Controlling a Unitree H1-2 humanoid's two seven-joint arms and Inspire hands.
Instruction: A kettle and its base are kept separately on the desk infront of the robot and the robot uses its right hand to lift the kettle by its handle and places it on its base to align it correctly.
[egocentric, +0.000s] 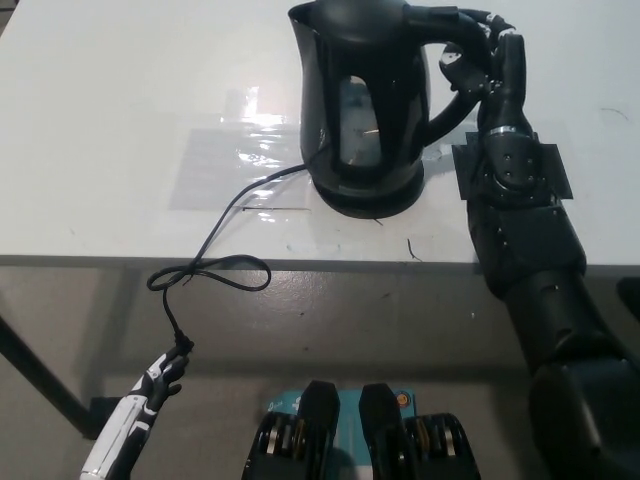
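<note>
- The kettle (365, 105) stands at the top middle of the frame, on the white worktop (120, 120).
- It sits on its base (368, 195). We can only see the base as a dark round rim under the kettle.
- Our right robot hand (480, 65) is black. It is wrapped around the handle (450, 100) at the upper right, so it is grasping the kettle.
- Our left robot hand (150, 390) is white. It rests low at the lower left, below the worktop edge. We cannot tell if it is open or closed.
- A thin black cord (215, 255) runs from the base, over the front edge, and loops down.
- We think the kettle is down on the base, or nearly so. We cannot tell if it sits flat all the way round.
- To do this step well, we should keep the kettle straight up, not tipped.
- We should push down softly until the bottom sits even on the rim.
- We should hold the handle firmly until the kettle stands by itself.
- Then we should open the hand slowly and pull it out to the right, so we do not knock the kettle.
- We should stay away from the cord, so the base does not slide.
</note>
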